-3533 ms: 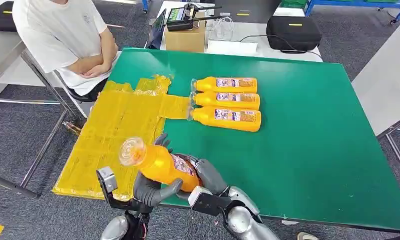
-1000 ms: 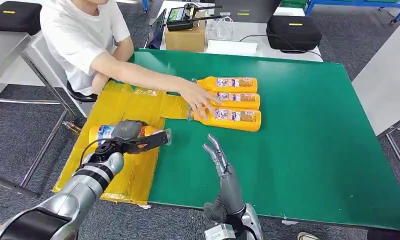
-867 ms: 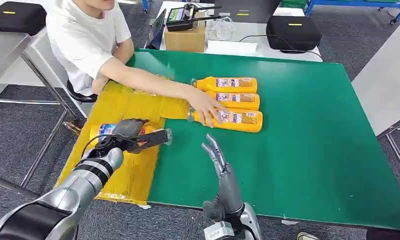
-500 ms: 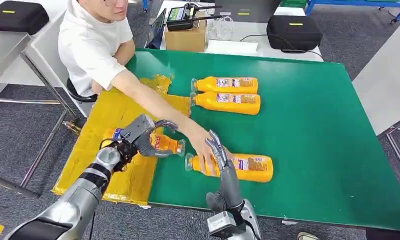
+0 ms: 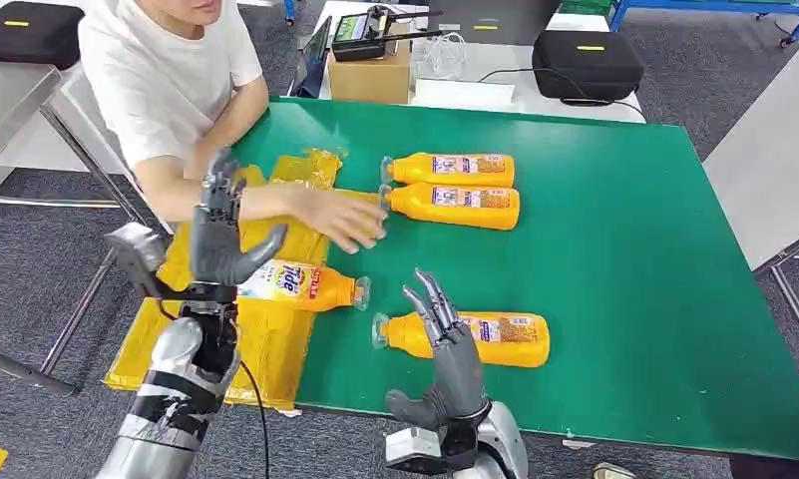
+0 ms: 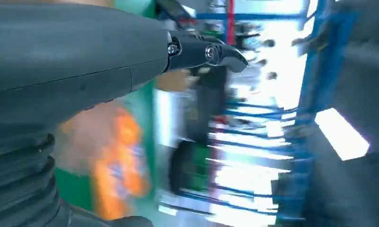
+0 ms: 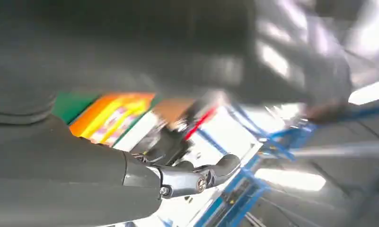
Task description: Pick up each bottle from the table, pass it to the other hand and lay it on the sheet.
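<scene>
An orange bottle (image 5: 295, 285) with a Tide label lies on its side at the near right edge of the yellow sheet (image 5: 225, 259), cap toward the green table. My left hand (image 5: 220, 225) is raised above it, open, fingers spread and holding nothing. A second orange bottle (image 5: 470, 337) lies on the green table (image 5: 624, 259) near the front. My right hand (image 5: 443, 334) stands upright just in front of it, open, fingers apart. Two more orange bottles (image 5: 453, 168) (image 5: 455, 204) lie side by side farther back. Both wrist views are blurred; an orange smear (image 6: 118, 175) shows past the left hand.
A person in a white shirt (image 5: 166, 70) sits at the table's far left, one hand (image 5: 340, 215) reaching over the sheet toward the two back bottles. Behind the table stand a cardboard box (image 5: 370, 75) and a black case (image 5: 585, 65). Metal table legs (image 5: 86, 150) stand at left.
My left hand rose from beside the bottle on the sheet, still open. The person slid one bottle from the row to the front near my right hand, then drew the arm partly back.
</scene>
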Motion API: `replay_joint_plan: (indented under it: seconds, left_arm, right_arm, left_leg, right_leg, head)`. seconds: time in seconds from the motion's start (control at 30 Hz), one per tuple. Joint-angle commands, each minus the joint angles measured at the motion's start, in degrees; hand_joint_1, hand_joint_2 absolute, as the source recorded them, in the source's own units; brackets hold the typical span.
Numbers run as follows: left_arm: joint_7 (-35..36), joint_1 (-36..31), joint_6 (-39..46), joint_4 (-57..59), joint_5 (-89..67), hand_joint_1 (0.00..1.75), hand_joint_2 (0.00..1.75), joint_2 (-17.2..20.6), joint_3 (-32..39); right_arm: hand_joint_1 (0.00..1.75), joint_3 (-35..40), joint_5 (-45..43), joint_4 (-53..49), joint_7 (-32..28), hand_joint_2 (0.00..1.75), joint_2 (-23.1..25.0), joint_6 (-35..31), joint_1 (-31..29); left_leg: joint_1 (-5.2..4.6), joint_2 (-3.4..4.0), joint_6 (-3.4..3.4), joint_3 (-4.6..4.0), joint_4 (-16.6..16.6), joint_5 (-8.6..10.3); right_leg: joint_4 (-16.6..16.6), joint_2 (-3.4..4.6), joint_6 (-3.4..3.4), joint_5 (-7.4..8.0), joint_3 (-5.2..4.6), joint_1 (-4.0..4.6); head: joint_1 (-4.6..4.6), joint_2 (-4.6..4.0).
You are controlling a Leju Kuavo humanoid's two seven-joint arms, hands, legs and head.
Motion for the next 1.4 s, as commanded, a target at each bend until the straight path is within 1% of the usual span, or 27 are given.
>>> replay_joint_plan:
  seconds: [0.03,0.1,0.17,0.2,0.33,0.5,0.6,0.67,0.7,0.73,0.87,0.97,1.0,1.03,1.17,1.3,1.37,1.4]
  left_arm:
    - [-0.72,13.48,0.65,-22.73,7.84,0.00,1.75,-5.23,6.36]
    - [-1.16,16.40,3.09,-25.79,7.69,0.00,1.75,-6.17,7.11]
    - [-1.66,18.08,3.13,-27.28,7.29,0.00,1.75,-5.92,6.89]
    - [-3.94,19.55,5.05,-28.80,4.66,0.00,1.75,-6.00,6.96]
    - [-5.51,22.44,5.31,-31.48,2.32,0.00,1.75,-5.26,6.18]
    - [-5.73,23.12,5.22,-32.07,1.83,0.00,1.75,-5.13,5.61]
    - [-5.76,22.94,5.24,-31.93,1.74,0.00,1.75,-5.16,5.48]
    - [-5.76,22.94,5.24,-31.93,1.74,0.00,1.75,-5.16,5.48]
    - [-5.89,22.88,5.56,-31.86,1.10,0.00,1.75,-4.99,5.05]
    - [-6.00,22.88,5.52,-31.86,0.94,0.00,1.75,-4.90,4.70]
    - [-6.64,22.83,6.93,-31.42,-0.73,0.00,1.75,-4.63,3.58]
    - [-6.46,24.23,7.94,-32.53,-1.37,0.00,1.75,-5.10,4.38]
    - [-6.04,25.04,8.10,-33.07,-1.83,0.00,1.75,-5.17,4.53]
    - [-5.95,25.59,8.23,-33.45,-1.98,0.00,1.75,-5.44,4.68]
    - [-5.66,26.34,8.49,-34.27,-3.21,0.00,1.75,-5.54,4.28]
    - [-4.74,25.84,8.17,-33.74,-3.25,0.00,1.75,-5.30,4.07]
    - [-4.35,25.43,8.00,-33.35,-3.34,0.00,1.75,-5.12,4.10]
    - [-2.66,25.29,6.56,-33.23,-0.60,0.00,1.75,-5.35,4.32]
  right_arm:
    - [0.00,-7.62,16.74,13.39,15.36,1.75,-5.48,0.18,-5.70]
    - [0.00,-10.65,18.05,14.15,17.77,1.75,-5.90,1.04,-5.10]
    - [0.00,-11.54,18.96,14.13,18.24,1.75,-6.59,1.47,-4.69]
    - [0.00,-13.27,20.51,14.03,19.66,1.75,-6.54,2.09,-3.91]
    - [0.00,-15.42,21.53,13.86,21.24,1.75,-6.93,4.02,-2.81]
    - [0.00,-15.85,21.44,14.06,21.23,1.75,-7.01,4.62,-2.69]
    - [0.00,-15.81,21.52,14.16,21.26,1.75,-6.88,4.78,-2.82]
    - [0.00,-15.81,21.52,14.16,21.26,1.75,-6.88,4.78,-2.82]
    - [0.00,-16.28,21.06,14.56,21.35,1.75,-6.65,6.30,-2.87]
    - [0.00,-16.68,19.41,14.57,20.65,1.75,-6.52,7.82,-2.82]
    - [0.00,-15.96,20.85,16.40,21.32,1.75,-6.63,10.58,-4.11]
    - [0.00,-15.27,27.06,14.81,30.40,1.75,-6.83,12.04,-4.20]
    - [0.00,-15.73,27.55,13.19,31.96,1.75,-6.95,12.72,-3.70]
    - [0.00,-15.98,28.29,11.97,33.06,1.75,-7.22,13.44,-3.21]
    - [0.00,-16.02,29.99,9.81,35.34,1.75,-9.09,18.34,-2.56]
    - [0.00,-16.40,30.01,9.57,36.17,1.75,-9.81,19.73,-2.96]
    - [0.00,-16.16,31.33,9.85,37.72,1.75,-10.22,21.02,-3.73]
    - [0.00,-15.53,32.35,10.19,39.01,1.75,-10.71,22.45,-4.52]
  left_leg:
    - [0.00,0.12,0.22,0.20,-0.17,0.00]
    - [0.00,0.12,0.15,0.10,-0.09,-0.01]
    - [-0.01,0.10,0.18,0.19,-0.16,-0.01]
    - [-0.02,0.07,0.14,0.13,-0.12,-0.01]
    - [0.00,0.04,0.14,0.16,-0.11,-0.03]
    - [-0.01,-0.02,0.11,0.05,-0.07,-0.01]
    - [0.01,-0.06,0.20,0.18,-0.17,0.01]
    - [0.00,-0.04,0.12,0.08,-0.08,0.00]
    - [-0.02,-0.03,0.10,0.05,-0.06,0.00]
    - [0.00,-0.07,0.15,0.13,-0.13,0.01]
    - [-0.01,-0.06,0.14,0.09,-0.09,0.00]
    - [-0.01,0.00,0.14,0.11,-0.10,-0.01]
    - [-0.02,0.02,0.11,0.08,-0.07,-0.02]
    - [0.00,0.04,0.16,0.15,-0.12,-0.02]
    - [-0.04,-0.09,0.14,0.10,-0.07,-0.01]
    - [0.00,-0.11,0.20,0.17,-0.13,0.02]
    - [-0.03,-0.11,0.15,0.17,-0.08,0.01]
    - [-0.02,-0.11,0.18,0.23,-0.12,0.03]
  right_leg:
    - [-0.23,0.15,-0.23,0.08,0.17,0.06]
    - [-0.15,0.13,-0.16,0.06,0.08,0.04]
    - [-0.22,0.13,-0.22,0.06,0.15,0.04]
    - [-0.16,0.08,-0.18,0.03,0.10,0.02]
    - [-0.15,0.06,-0.20,0.00,0.11,0.05]
    - [-0.11,-0.01,-0.14,0.01,0.01,0.03]
    - [-0.23,-0.02,-0.28,0.04,0.16,0.08]
    - [-0.12,-0.02,-0.18,0.02,0.04,0.04]
    - [-0.08,-0.02,-0.14,0.01,0.00,0.01]
    - [-0.16,-0.04,-0.24,0.01,0.10,0.05]
    - [-0.13,-0.04,-0.19,0.01,0.06,0.04]
    - [-0.12,0.02,-0.20,0.01,0.06,0.04]
    - [-0.09,0.04,-0.15,0.01,0.02,0.02]
    - [-0.14,0.07,-0.23,0.02,0.07,0.05]
    - [-0.10,-0.07,-0.18,-0.02,0.07,0.01]
    - [-0.20,-0.08,-0.26,0.03,0.15,0.06]
    - [-0.13,-0.09,-0.19,0.01,0.16,0.01]
    - [-0.19,-0.08,-0.25,0.03,0.22,0.04]
  head:
    - [0.00,0.00]
    - [0.02,0.00]
    - [0.02,0.00]
    - [0.02,0.00]
    - [0.00,0.00]
    - [0.00,0.00]
    - [0.02,0.00]
    - [0.00,0.00]
    - [0.00,0.00]
    - [0.00,0.00]
    - [0.00,0.00]
    - [0.00,0.00]
    - [0.00,0.00]
    - [0.00,0.00]
    - [0.00,0.00]
    - [0.00,0.00]
    - [0.00,0.00]
    - [0.02,0.00]
